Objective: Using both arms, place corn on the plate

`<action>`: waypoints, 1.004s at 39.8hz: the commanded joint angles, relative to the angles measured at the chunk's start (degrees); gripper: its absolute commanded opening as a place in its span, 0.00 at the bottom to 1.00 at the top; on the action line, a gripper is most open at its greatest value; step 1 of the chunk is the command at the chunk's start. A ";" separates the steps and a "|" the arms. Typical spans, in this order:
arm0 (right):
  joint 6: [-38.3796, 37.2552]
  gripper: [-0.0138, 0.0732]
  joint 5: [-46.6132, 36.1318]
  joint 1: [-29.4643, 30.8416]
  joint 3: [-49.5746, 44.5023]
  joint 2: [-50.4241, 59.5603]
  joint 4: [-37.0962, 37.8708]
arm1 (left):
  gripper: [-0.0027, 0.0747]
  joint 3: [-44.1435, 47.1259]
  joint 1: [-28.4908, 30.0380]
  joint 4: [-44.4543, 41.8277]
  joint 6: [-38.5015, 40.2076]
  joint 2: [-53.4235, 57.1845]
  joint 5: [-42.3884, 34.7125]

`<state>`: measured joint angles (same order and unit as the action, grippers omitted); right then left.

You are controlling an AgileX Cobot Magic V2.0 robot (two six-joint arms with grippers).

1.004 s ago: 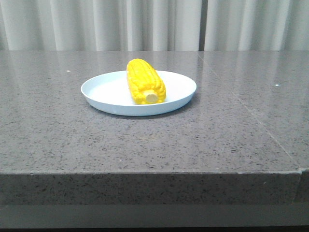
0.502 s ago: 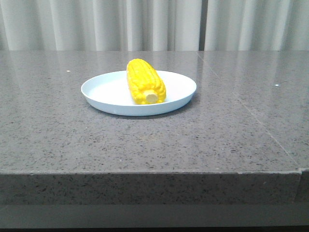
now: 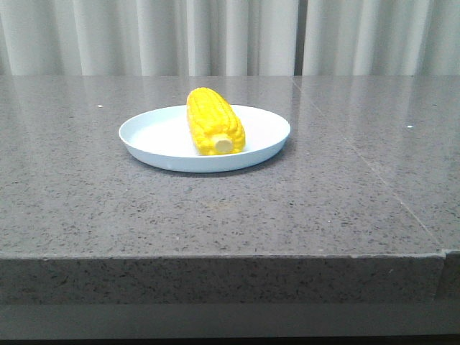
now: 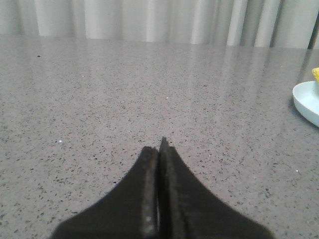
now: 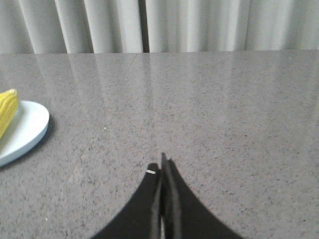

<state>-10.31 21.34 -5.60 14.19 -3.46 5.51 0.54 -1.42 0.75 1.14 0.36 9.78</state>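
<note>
The yellow corn point(image 3: 214, 120) lies on the pale blue plate point(image 3: 158, 136) in the middle of the grey stone table, its pale stub end toward the camera. Neither arm shows in the front view. My left gripper point(image 4: 159, 145) is shut and empty, high over bare table well to the left of the plate point(image 4: 305, 101); a sliver of corn point(image 4: 316, 74) shows at that view's edge. My right gripper point(image 5: 160, 165) is shut and empty, over bare table to the right of the plate point(image 5: 27, 130) and corn point(image 5: 7, 110).
The grey speckled table point(image 3: 302, 201) has its front edge close to the camera. A seam point(image 3: 381, 176) runs across its right part. White curtains point(image 3: 230, 36) hang behind the table.
The plate and corn sit a few pixels further left in the front view; otherwise nothing has visibly changed.
</note>
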 commanded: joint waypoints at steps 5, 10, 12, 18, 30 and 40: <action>13.22 0.08 -9.39 6.35 -8.26 5.12 -15.26 | 0.01 1.26 0.16 0.45 0.01 1.00 -4.89; 13.22 0.08 -11.41 6.80 -12.27 4.99 -15.44 | 0.01 1.26 0.16 0.45 0.01 1.00 -4.89; 13.16 0.08 -13.26 6.74 -13.95 4.99 -15.44 | 0.01 1.26 0.16 0.45 0.01 1.00 -4.89; 12.95 0.08 -14.10 6.74 -14.47 4.99 -15.44 | 0.01 1.26 0.16 0.45 0.01 1.00 -4.89; 12.95 0.08 -14.16 6.74 -14.47 4.99 -15.44 | 0.01 1.26 0.16 0.45 0.01 1.00 -4.89; 12.95 0.08 -14.16 6.74 -14.47 4.99 -15.44 | 0.01 1.26 0.16 0.45 0.01 1.00 -4.89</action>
<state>1.89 12.35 0.76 -1.52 0.56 -9.69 0.54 -1.42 0.75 1.04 0.36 9.78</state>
